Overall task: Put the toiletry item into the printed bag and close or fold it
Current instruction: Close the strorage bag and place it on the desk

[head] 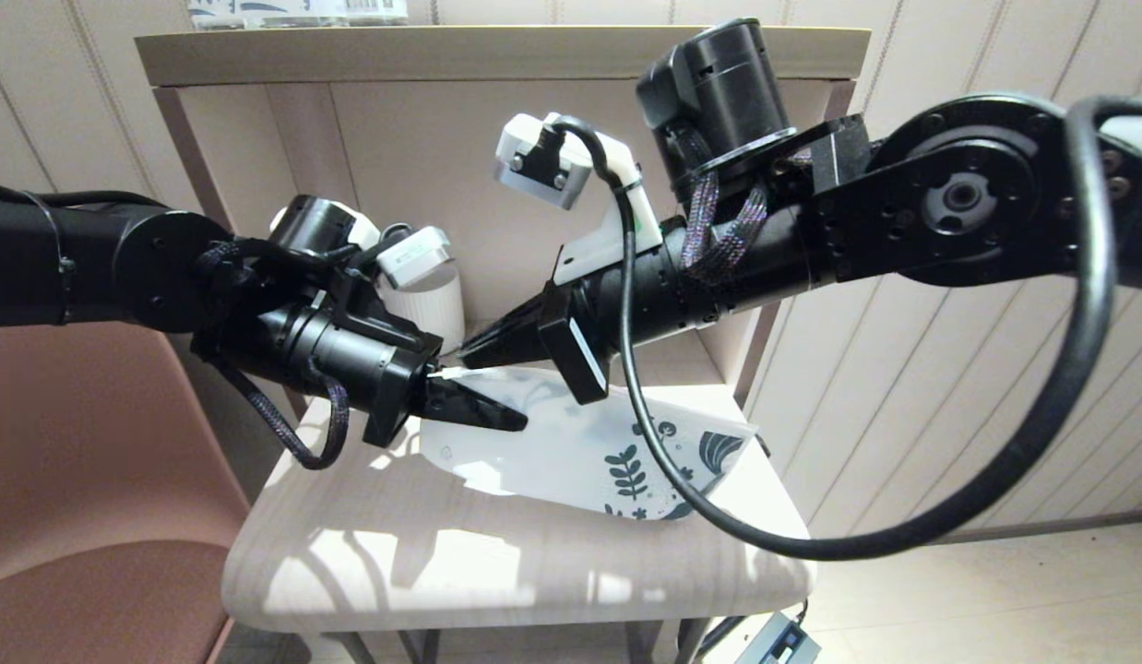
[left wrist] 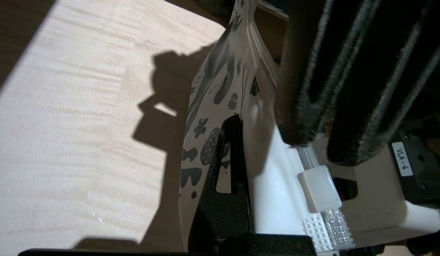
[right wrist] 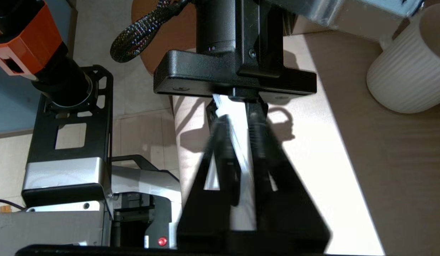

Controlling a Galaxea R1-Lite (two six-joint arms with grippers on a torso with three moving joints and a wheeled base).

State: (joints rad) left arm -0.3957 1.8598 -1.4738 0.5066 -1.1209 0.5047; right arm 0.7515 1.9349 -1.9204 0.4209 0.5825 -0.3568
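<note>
The printed bag (head: pixel 580 443) hangs tilted above the small wooden table (head: pixel 423 563), with its leaf-print end low toward the right. My left gripper (head: pixel 520 424) is shut on the bag's plain upper end; in the left wrist view its black fingers (left wrist: pixel 231 149) pinch the film beside the print (left wrist: pixel 205 142). My right gripper (head: pixel 460 355) meets that same top edge from the right. Its fingers (right wrist: pixel 257 128) stand a little apart with the bag's white edge (right wrist: pixel 236 142) between them. A translucent slider (left wrist: pixel 319 188) sits on the bag's zip strip. The toiletry item is out of view.
A white ribbed cup (head: pixel 437 304) stands behind the grippers against the shelf's back wall (head: pixel 423 157). A brown chair (head: pixel 82 480) is at the left. The table's front edge (head: pixel 497 618) is close. The right arm's black cable (head: pixel 682 498) loops over the bag.
</note>
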